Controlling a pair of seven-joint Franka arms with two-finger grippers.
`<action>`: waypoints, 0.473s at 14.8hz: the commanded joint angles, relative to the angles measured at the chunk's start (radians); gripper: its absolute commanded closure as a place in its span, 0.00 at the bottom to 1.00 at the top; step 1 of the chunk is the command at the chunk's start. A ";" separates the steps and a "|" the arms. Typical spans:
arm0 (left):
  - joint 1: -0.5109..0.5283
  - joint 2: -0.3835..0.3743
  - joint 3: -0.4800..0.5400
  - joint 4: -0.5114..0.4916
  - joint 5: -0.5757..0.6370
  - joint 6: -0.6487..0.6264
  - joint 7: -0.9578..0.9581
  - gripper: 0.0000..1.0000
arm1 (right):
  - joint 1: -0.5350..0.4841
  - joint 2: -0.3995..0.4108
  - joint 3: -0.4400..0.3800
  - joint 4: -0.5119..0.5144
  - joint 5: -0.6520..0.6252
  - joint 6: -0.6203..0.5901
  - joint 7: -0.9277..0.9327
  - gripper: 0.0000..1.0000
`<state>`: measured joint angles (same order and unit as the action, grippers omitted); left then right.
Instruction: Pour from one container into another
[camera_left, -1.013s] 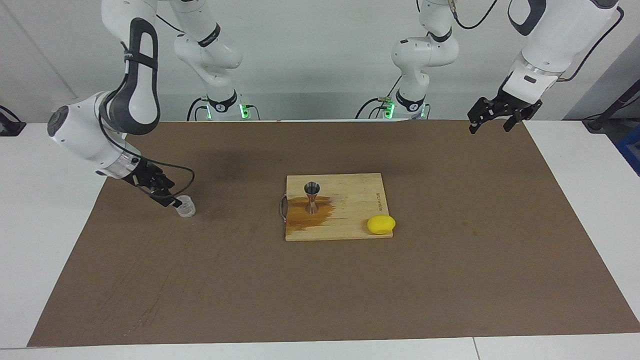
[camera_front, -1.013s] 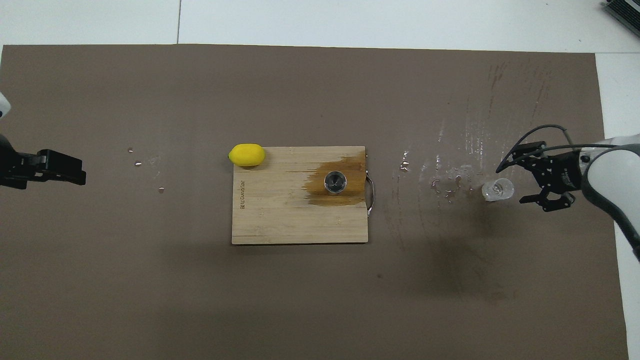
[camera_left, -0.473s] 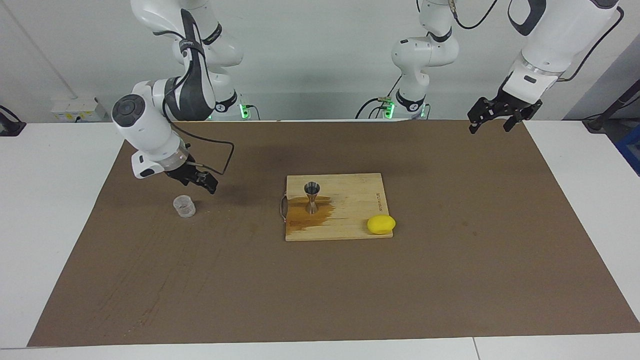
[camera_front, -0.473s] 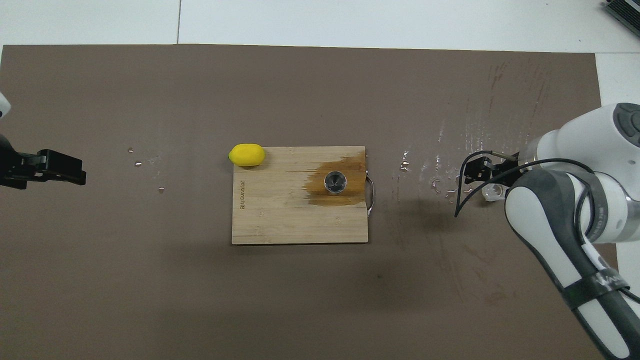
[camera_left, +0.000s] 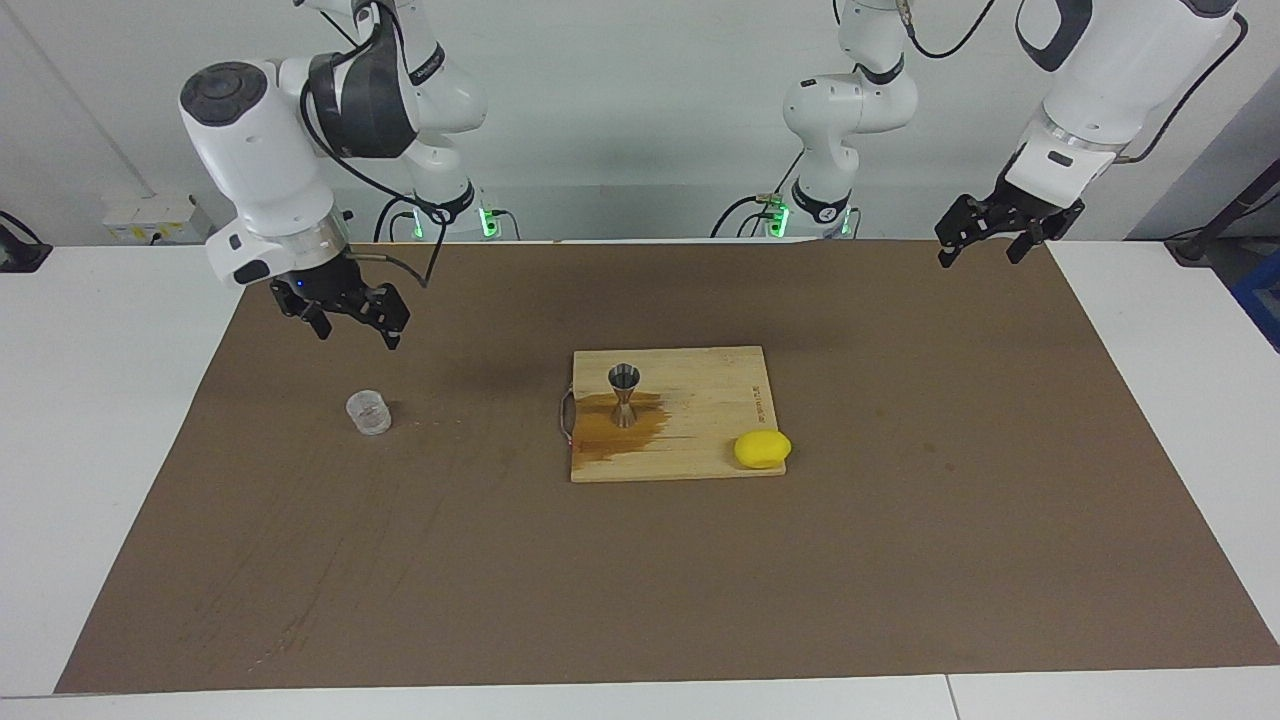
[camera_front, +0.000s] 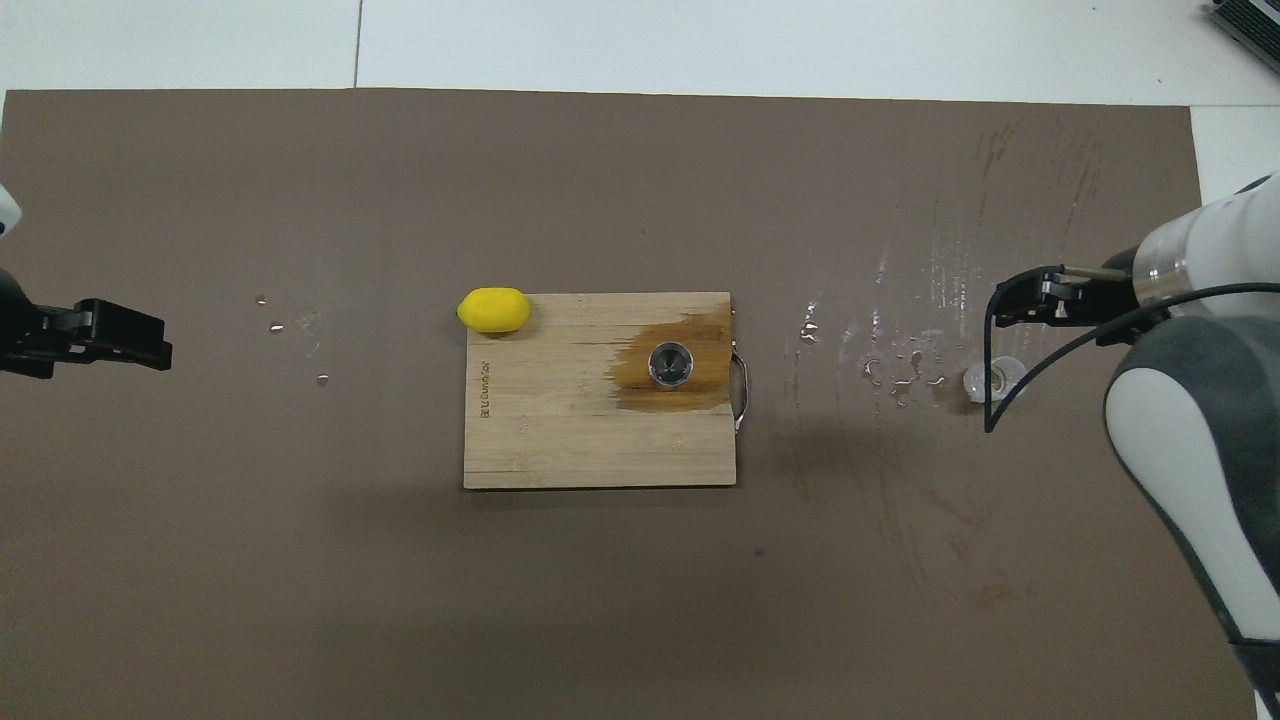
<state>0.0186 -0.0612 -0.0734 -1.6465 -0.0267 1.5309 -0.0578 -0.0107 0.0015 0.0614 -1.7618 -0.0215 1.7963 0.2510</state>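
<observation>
The small clear cup (camera_left: 368, 412) stands upright on the brown mat toward the right arm's end; it also shows in the overhead view (camera_front: 986, 380). My right gripper (camera_left: 355, 333) is open and empty, raised in the air over the mat beside the cup, apart from it; in the overhead view (camera_front: 1006, 306) it sits just past the cup. The silvery hourglass jigger (camera_left: 624, 395) stands upright on the wooden cutting board (camera_left: 710, 385), seen from above as a round mouth (camera_front: 670, 363). My left gripper (camera_left: 981, 252) waits, open, over the mat's corner at its own end.
A yellow lemon (camera_left: 762, 448) lies at the board's corner (camera_front: 493, 309). A dark wet stain (camera_front: 665, 385) spreads on the board around the jigger. Water drops (camera_front: 900, 372) lie on the mat between the board and the cup.
My right gripper has lifted up and drawn back toward the robots. The cup stays standing in place. The left arm has not moved.
</observation>
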 joint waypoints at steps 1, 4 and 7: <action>-0.003 -0.017 0.006 -0.007 -0.007 -0.014 0.007 0.00 | -0.011 0.021 0.005 0.116 -0.017 -0.098 -0.032 0.00; -0.002 -0.017 0.006 -0.007 -0.007 -0.015 0.007 0.00 | -0.012 0.028 0.005 0.185 -0.003 -0.208 -0.038 0.00; -0.003 -0.017 0.006 -0.009 -0.007 -0.014 0.007 0.00 | -0.011 0.002 0.012 0.173 -0.001 -0.256 -0.045 0.00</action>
<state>0.0186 -0.0612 -0.0734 -1.6465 -0.0267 1.5309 -0.0578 -0.0109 0.0020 0.0612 -1.6070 -0.0222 1.5782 0.2412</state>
